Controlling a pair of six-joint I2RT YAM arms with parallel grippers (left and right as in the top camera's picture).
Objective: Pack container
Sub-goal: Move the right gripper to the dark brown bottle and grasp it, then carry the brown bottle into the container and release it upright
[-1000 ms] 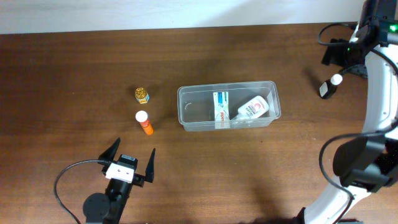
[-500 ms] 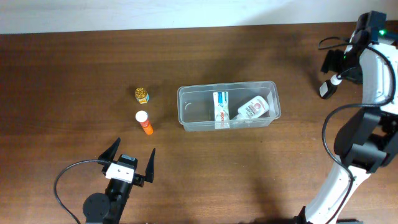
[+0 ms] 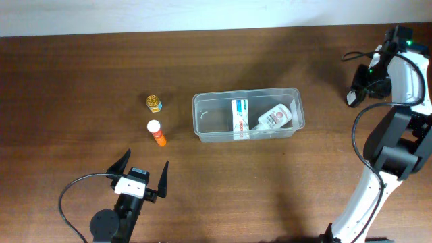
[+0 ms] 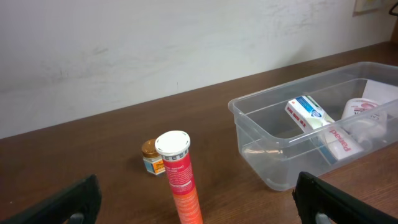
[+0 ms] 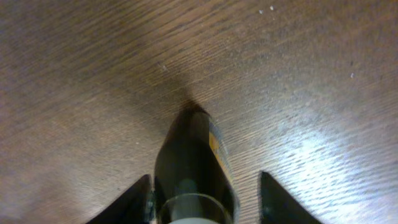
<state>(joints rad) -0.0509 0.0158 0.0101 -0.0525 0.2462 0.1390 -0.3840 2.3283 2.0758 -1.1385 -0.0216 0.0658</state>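
**Q:** What do the right jaws show?

**A:** My right gripper [image 5: 205, 182] stands with its jaws apart, astride a dark bottle [image 5: 191, 152] that stands on the table [image 3: 81, 81]. One finger is close against the bottle's side and a gap shows at the other, so nothing is clamped.

**Q:** And the left?

**A:** My left gripper [image 3: 144, 165] is spread wide and empty, held well up at the near edge. An orange tube [image 3: 157, 133] stands upright just ahead of it, with a small gold-lidded jar [image 3: 154, 102] beyond.

**Q:** Where is the container?

**A:** The container [image 3: 246, 92] sits mid-table, well apart from both grippers. A toothpaste box [image 3: 239, 118] and a white bottle [image 3: 275, 117] lie inside.

**Q:** Which step is this?

**A:** I judge it the grasp of the dark bottle. Next I must close squarely on its body, lift clear, carry it across to the tub and release over the free space at its left end. A round bottle standing upright may tip from a skewed pinch.
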